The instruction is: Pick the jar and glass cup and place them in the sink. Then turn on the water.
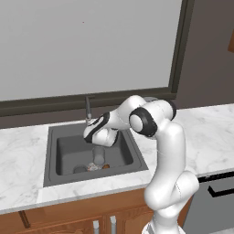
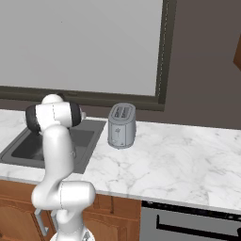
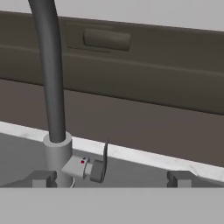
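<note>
Hand view: jaws wide apart, empty, facing faucet (image 3: 52, 78).

the sink (image 1: 59, 132) sits in the counter (image 1: 23, 151), below the window (image 1: 82, 45). the faucet (image 1: 87, 109) stands at the sink's 12 o'clock edge. the glass cup (image 1: 98, 155) stands in the sink. the jar (image 1: 93, 167) lies just by it at 6 o'clock. the toaster (image 2: 122, 125) stands on the counter at the sink's 3 o'clock.
</note>
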